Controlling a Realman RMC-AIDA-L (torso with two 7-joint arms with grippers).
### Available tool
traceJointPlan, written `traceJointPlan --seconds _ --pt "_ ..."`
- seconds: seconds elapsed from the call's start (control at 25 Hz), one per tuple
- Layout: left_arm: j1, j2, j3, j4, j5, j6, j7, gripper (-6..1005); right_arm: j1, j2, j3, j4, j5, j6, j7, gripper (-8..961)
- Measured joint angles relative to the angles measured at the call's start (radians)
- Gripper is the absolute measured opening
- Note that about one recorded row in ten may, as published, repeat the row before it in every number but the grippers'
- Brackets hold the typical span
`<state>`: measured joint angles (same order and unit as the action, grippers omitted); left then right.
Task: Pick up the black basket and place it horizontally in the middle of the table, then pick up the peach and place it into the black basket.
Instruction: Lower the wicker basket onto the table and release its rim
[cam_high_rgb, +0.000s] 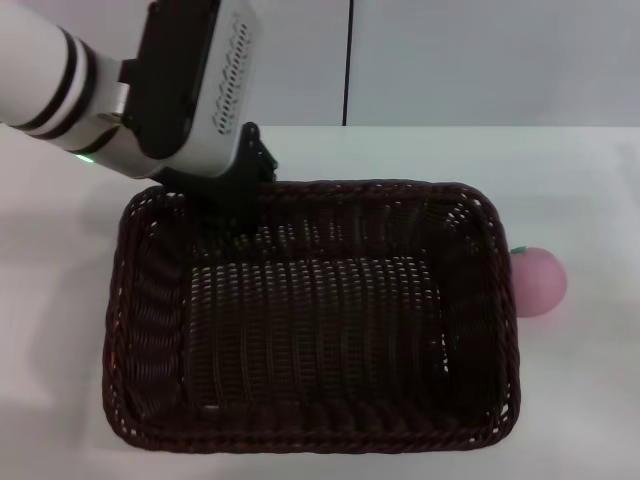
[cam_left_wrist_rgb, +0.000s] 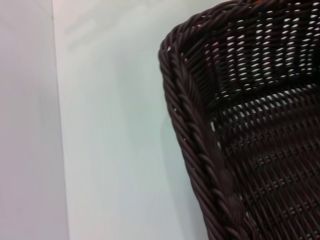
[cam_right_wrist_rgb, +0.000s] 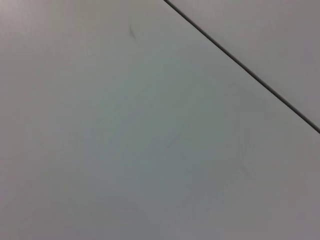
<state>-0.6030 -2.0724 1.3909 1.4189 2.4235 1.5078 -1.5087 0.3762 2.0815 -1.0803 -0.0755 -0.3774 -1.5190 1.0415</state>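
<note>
The black basket (cam_high_rgb: 310, 320) lies flat and lengthwise across the middle of the white table (cam_high_rgb: 580, 180), open side up and empty. My left gripper (cam_high_rgb: 243, 190) reaches down from the far left onto the basket's far rim near its left corner. Its dark fingers straddle the rim and are shut on it. The left wrist view shows that braided rim and corner (cam_left_wrist_rgb: 200, 150) close up. The pink peach (cam_high_rgb: 538, 281) sits on the table just outside the basket's right wall, touching or nearly touching it. My right gripper is out of view.
A white wall with a dark vertical seam (cam_high_rgb: 348, 60) stands behind the table. The right wrist view shows only a plain pale surface with a dark line (cam_right_wrist_rgb: 240, 62). Bare table lies left of the basket (cam_high_rgb: 50, 300) and beyond the peach.
</note>
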Motion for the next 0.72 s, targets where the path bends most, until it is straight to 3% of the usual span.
traceJointPlan --seconds 0.32,0.72 --pt "0.010 0.000 0.116 -0.003 0.017 -0.130 0.005 236 -0.001 0.000 0.001 -0.001 0.000 -0.007 0.000 762" --pt "0.004 -0.001 0.122 -0.017 0.008 -0.165 -0.011 295 -0.005 0.000 0.014 0.004 0.000 -0.010 -0.001 753"
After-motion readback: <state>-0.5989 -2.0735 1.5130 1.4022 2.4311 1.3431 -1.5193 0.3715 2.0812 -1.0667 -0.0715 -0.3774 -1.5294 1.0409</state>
